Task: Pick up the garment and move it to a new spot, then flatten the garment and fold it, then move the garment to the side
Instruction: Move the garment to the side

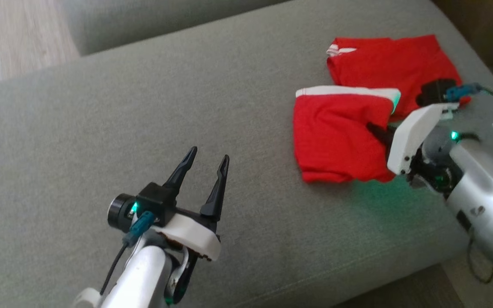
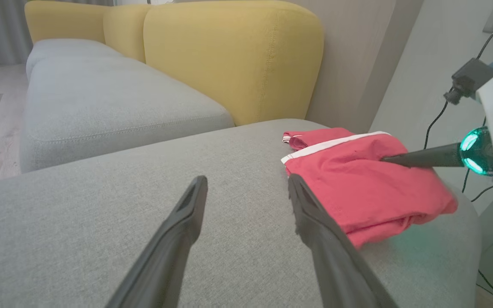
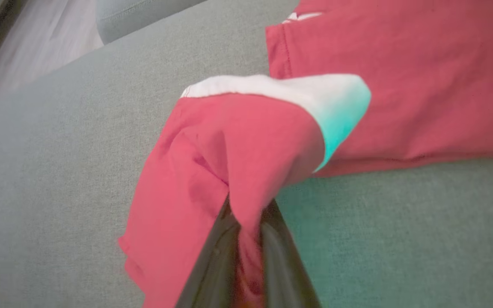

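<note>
The right gripper (image 3: pixel 248 205) is pinched nearly closed on a bunched fold of the red garment (image 1: pixel 336 132), cloth squeezed between its two dark fingers (image 3: pixel 212 265). From that pinch the fold rises and drapes over to the gripper's left, and its white band (image 3: pixel 272 85) lies just beyond the fingertips. A second red garment lies folded farther ahead and to the gripper's right, resting on the grey sofa cushion (image 1: pixel 144 107). A green glow from the wrist tints the band's end and the cushion beside the fingers. The left gripper (image 1: pixel 209 155) is spread wide with nothing between its fingers, held above bare cushion. The garment sits ahead of it and off to its right, apart from its fingertips. A yellow backrest (image 2: pixel 229 55) stands farther beyond it.
</note>
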Tool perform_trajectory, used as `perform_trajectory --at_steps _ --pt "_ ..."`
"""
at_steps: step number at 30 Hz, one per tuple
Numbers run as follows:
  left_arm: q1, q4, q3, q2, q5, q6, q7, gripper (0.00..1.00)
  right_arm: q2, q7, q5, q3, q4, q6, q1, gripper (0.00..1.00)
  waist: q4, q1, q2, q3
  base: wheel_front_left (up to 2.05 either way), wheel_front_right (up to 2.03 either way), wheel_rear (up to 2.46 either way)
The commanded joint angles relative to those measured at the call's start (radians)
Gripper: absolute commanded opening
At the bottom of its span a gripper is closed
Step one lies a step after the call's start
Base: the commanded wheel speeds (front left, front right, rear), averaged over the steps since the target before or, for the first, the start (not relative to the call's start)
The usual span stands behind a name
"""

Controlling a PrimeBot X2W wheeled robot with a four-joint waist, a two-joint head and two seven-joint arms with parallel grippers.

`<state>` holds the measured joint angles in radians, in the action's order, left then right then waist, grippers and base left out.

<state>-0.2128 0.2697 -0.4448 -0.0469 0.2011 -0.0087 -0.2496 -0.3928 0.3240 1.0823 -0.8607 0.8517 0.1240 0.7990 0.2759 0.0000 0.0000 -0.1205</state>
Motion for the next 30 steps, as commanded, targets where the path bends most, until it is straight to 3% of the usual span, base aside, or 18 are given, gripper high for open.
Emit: perform_trajectory --at_steps 1,4,8,18,24,29,30 --pt "-0.056 -0.019 0.018 -0.003 -0.002 0.0 -0.012 1.0 -0.044 -0.02 -0.007 -0.033 -0.051 0.007 0.076 0.0 -0.023 0.0 0.0 -0.039 0.0 0.0 0.0" --pt "-0.068 -0.012 0.01 -0.003 -0.005 0.001 -0.012 1.0 -0.083 -0.021 -0.013 -0.07 -0.076 0.007 0.11 0.0 -0.037 0.0 0.0 -0.064 0.0 0.0 0.0" --pt "-0.096 0.001 0.0 -0.003 -0.015 0.003 -0.012 1.0 -0.181 -0.037 -0.017 -0.16 -0.139 0.007 0.212 0.0 -0.067 0.0 0.0 -0.125 0.0 0.0 0.0" --pt "-0.149 0.009 0.002 -0.003 -0.042 0.01 -0.012 1.0 -0.35 -0.043 -0.054 -0.314 -0.098 0.007 0.38 0.0 -0.104 0.0 0.0 -0.243 0.0 0.0 0.0" --pt "-0.172 0.006 0.01 -0.003 -0.062 0.012 -0.012 1.0 -0.392 -0.074 -0.115 -0.371 -0.025 0.007 0.463 0.0 -0.108 0.0 0.0 -0.306 0.0 0.0 0.0" --pt "-0.187 0.003 0.01 -0.003 -0.069 0.014 -0.012 1.0 -0.378 -0.093 -0.208 -0.398 0.057 0.007 0.507 0.0 -0.111 0.0 0.0 -0.333 0.0 0.0 0.0" --pt "-0.189 0.003 0.01 -0.003 -0.068 0.014 -0.012 1.0 -0.372 -0.096 -0.22 -0.401 0.072 0.007 0.51 0.29 -0.112 0.0 0.0 -0.334 0.0 0.0 0.0"
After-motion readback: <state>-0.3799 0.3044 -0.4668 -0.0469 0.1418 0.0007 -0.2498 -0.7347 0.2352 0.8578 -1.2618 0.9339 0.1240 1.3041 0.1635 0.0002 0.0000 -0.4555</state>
